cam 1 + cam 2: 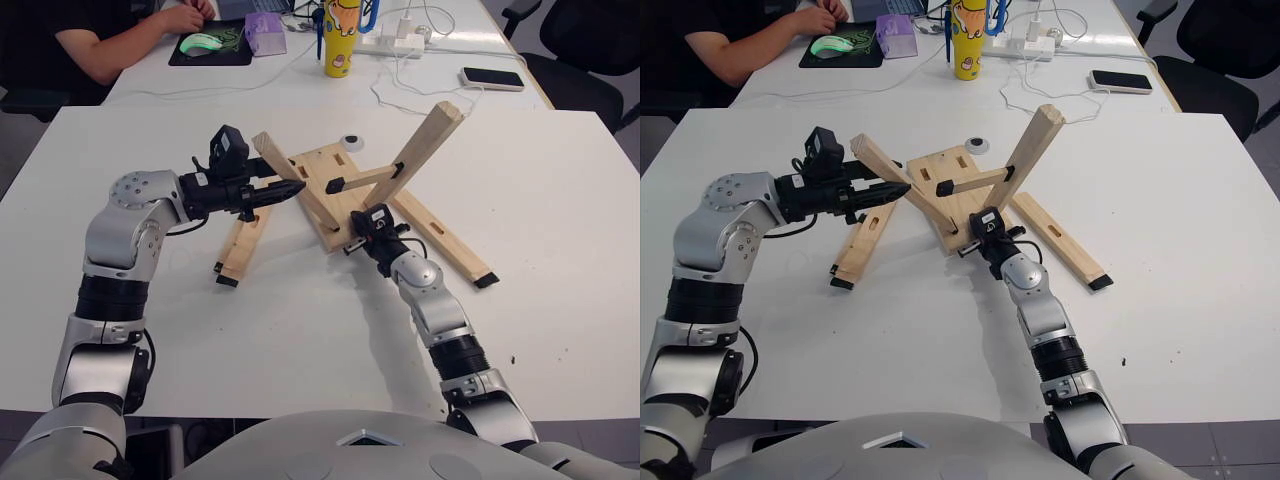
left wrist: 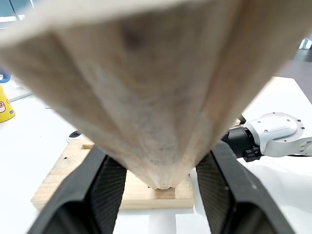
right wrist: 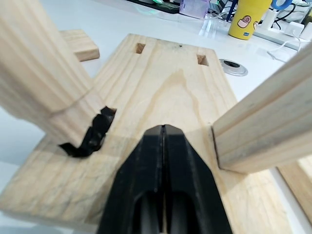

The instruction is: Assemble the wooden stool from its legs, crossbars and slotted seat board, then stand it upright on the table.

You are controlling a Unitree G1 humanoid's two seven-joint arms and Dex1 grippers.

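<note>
**Partly built, both arms in close**

Centre frame in the head views, we see the slotted seat board (image 1: 322,163) lying flat on the white worktop (image 1: 300,340). Two legs rise from it. The left leg (image 1: 275,155) leans toward the upper left of the frame, and the right leg (image 1: 425,140) leans toward the upper right. A short crossbar (image 1: 365,179) with a black tip sticks out from the right leg toward the left leg.

Our left gripper (image 1: 285,190) comes in from the left of the frame, and its jaws are grasping the left leg partway up. Our right gripper (image 3: 163,127) comes up from the lower middle. Its jaws are clenched together with nothing between them, lying on the near part of the seat board between the two leg bases.

Two more legs lie flat on the worktop. One spare leg (image 1: 238,250) is below the left gripper, and the other spare leg (image 1: 445,240) runs toward the lower right, just beside the board. A small round disc (image 1: 351,141) sits just beyond the board, and a yellow cup (image 1: 340,40) stands at top centre.
</note>
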